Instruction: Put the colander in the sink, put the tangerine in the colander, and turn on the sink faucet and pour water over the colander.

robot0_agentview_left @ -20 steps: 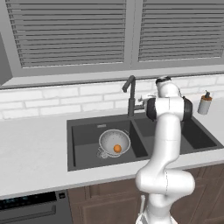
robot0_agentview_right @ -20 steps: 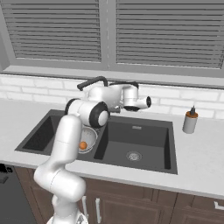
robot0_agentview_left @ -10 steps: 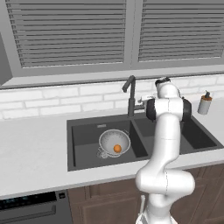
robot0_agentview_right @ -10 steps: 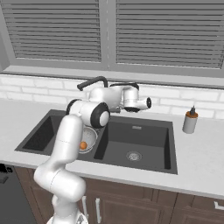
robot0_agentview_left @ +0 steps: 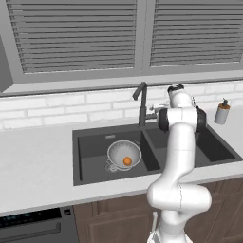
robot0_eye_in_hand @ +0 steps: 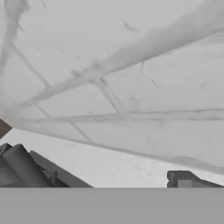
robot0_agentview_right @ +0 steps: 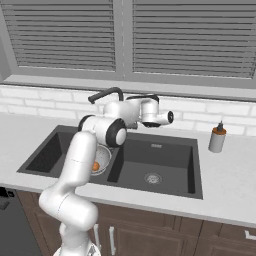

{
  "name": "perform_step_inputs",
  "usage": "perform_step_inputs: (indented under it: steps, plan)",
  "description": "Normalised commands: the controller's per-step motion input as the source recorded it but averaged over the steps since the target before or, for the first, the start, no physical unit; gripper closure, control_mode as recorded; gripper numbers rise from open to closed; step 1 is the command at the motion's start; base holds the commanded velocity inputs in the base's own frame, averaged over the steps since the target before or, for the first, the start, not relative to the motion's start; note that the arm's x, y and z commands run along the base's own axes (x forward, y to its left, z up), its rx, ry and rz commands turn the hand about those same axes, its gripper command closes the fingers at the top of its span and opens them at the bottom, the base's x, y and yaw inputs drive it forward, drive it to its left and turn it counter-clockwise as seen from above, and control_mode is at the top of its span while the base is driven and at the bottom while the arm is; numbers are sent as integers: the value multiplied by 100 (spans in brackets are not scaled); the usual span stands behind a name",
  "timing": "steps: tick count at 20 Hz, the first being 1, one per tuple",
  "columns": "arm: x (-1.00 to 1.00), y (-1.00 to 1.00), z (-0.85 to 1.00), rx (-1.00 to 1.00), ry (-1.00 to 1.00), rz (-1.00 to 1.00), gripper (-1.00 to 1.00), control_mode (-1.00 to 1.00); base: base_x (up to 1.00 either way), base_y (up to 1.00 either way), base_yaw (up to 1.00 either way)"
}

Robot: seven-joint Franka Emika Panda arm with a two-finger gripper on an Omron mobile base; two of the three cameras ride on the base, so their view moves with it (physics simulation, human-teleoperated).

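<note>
While the colander (robot0_agentview_left: 124,154) sits in the left basin of the sink (robot0_agentview_left: 90,147), holding the tangerine (robot0_agentview_left: 127,161), the arm partly hides both in the right base view. Faucet (robot0_agentview_left: 141,102): behind the divider. Gripper (robot0_agentview_right: 169,118): beside the faucet, jaws wide, holding nothing, fingertips cut off in the hand view.

Orange tangerine (robot0_agentview_left: 127,161) in a silvery-white perforated colander (robot0_agentview_left: 124,154); dark grey sink (robot0_agentview_left: 90,150) and faucet (robot0_agentview_left: 141,102); pale counter (robot0_agentview_left: 33,166); white brick wall (robot0_agentview_left: 57,110); grey slatted blinds (robot0_agentview_left: 76,35).

soap bottle (robot0_agentview_left: 221,112) — upright on counter (robot0_agentview_left: 33,161) | closed blinds (robot0_agentview_right: 190,35) behind
</note>
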Motion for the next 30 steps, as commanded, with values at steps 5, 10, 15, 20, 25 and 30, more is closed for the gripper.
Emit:
perform_step_inputs:
  steps: [5, 10, 15, 20, 25, 30]
  plan:
    - [53, -2, -6, 0, 0, -4, -100, -100, 0, 0, 0]
    - [48, 0, -16, 0, 0, -2, -100, -100, 0, 0, 0]
    - [30, -11, -22, 0, 0, -5, -100, -100, 0, 0, 0]
    - [22, -43, -17, 0, 0, -10, -100, -100, 0, 0, 0]
    - [1, -81, -5, 0, 1, -12, -100, -100, 0, 0, 0]
    - [0, -100, 0, 0, 7, -15, -100, -100, 0, 0, 0]
